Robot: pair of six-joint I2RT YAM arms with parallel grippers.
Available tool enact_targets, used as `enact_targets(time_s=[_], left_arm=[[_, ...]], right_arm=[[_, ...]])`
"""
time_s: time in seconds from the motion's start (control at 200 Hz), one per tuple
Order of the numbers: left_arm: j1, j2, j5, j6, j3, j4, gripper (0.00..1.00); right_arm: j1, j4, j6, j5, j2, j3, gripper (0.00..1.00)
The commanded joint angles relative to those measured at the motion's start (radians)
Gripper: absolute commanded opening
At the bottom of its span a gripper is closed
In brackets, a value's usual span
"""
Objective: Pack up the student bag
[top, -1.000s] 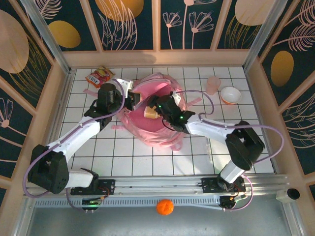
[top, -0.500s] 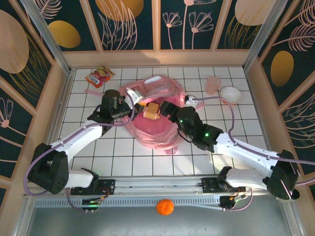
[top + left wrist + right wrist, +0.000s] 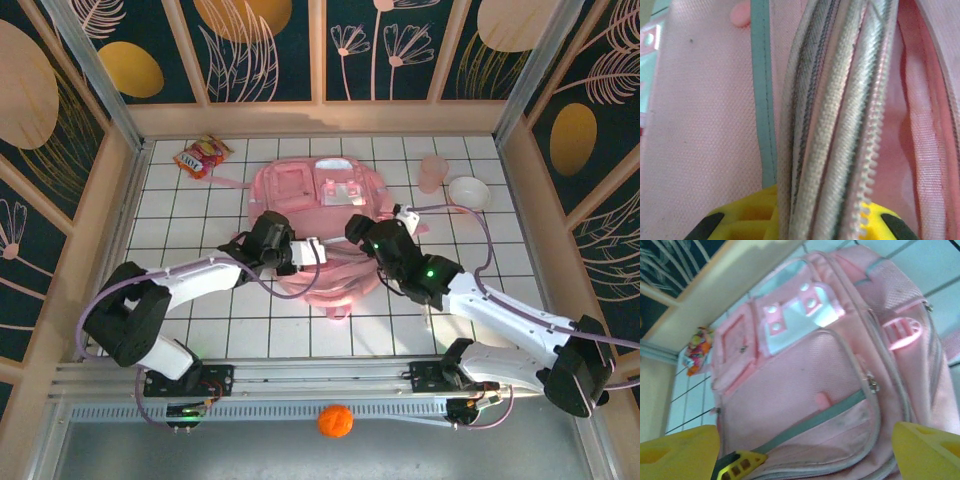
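Bag (image 3: 318, 205): lies front up, mid-table toward the far edge; its contents are hidden.
Left gripper (image 3: 303, 251): my fingers (image 3: 745, 221) are clamped on the bag's zip edge, near side.
Right gripper (image 3: 355, 228): my fingers (image 3: 677, 452) are spread wide over the bag, holding nothing.

The left arm (image 3: 190, 275) bends at its elbow and extends to the right with the forearm low. The left gripper (image 3: 312, 250) has its yellow fingers (image 3: 740, 222) clamped on a zip seam of the student bag (image 3: 700, 125); the seam fills the gap between them. The right arm (image 3: 500, 310) extends up and left from a low elbow. The right gripper (image 3: 358, 228) has its yellow fingers (image 3: 675, 450) spread wide apart.
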Motion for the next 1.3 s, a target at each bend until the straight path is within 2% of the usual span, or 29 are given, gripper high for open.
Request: enact_targets(time_s=[0.0, 0.065, 0.125, 0.17, 0.295, 0.395, 0.495, 0.586, 0.641, 0.746, 0.846, 0.961, 1.091, 1.221, 1.296], left_arm=[[-0.029, 0.051, -0.049, 0.071, -0.009, -0.118, 0.23], [-0.037, 0.055, -0.062, 0.068, -0.008, -0.120, 0.34], [-0.040, 0.050, -0.072, 0.036, -0.006, -0.107, 0.59], [-0.040, 0.026, -0.060, -0.012, -0.007, -0.082, 0.69], [-0.039, -0.103, 0.018, -0.124, -0.064, 0.043, 0.82], [-0.037, -0.193, 0.055, -0.203, -0.078, 0.043, 0.88], [-0.037, -0.284, 0.152, -0.355, -0.035, -0.020, 0.90], [-0.037, -0.355, 0.199, -0.542, -0.031, 0.001, 0.90], [-0.037, -0.373, 0.146, -0.677, -0.030, 0.016, 0.89], [-0.020, -0.361, -0.052, -0.949, -0.003, -0.031, 0.84], [0.041, -0.329, -0.134, -1.105, -0.001, -0.104, 0.80], [0.108, -0.271, -0.198, -1.151, -0.060, -0.117, 0.80], [0.112, -0.162, -0.245, -1.105, -0.097, -0.109, 0.78], [0.109, -0.002, -0.292, -1.094, 0.005, -0.197, 0.76], [0.109, 0.062, -0.282, -1.089, 0.050, -0.245, 0.72]], right_arm=[[-0.067, -0.054, 0.062, -0.101, 0.004, -0.050, 0.90], [-0.099, -0.038, 0.064, -0.151, 0.017, -0.072, 0.90], [-0.119, -0.009, 0.054, -0.192, 0.039, -0.085, 0.91], [-0.129, 0.020, 0.035, -0.229, 0.069, -0.088, 0.91], [-0.146, 0.071, 0.009, -0.302, 0.180, -0.074, 0.91], [-0.145, 0.102, 0.005, -0.322, 0.260, -0.063, 0.90], [-0.145, 0.062, 0.016, -0.304, 0.333, -0.043, 0.87], [-0.142, 0.041, 0.017, -0.292, 0.368, -0.031, 0.86], [-0.142, 0.041, 0.017, -0.286, 0.371, -0.030, 0.86], [-0.141, 0.044, 0.014, -0.278, 0.359, -0.029, 0.86], [-0.141, 0.042, 0.011, -0.267, 0.346, -0.032, 0.86], [-0.138, 0.043, 0.008, -0.255, 0.335, -0.037, 0.86], [-0.136, 0.037, 0.007, -0.244, 0.333, -0.034, 0.86], [-0.130, 0.039, 0.003, -0.232, 0.339, -0.025, 0.86], [-0.131, 0.037, 0.000, -0.228, 0.341, -0.018, 0.86]])
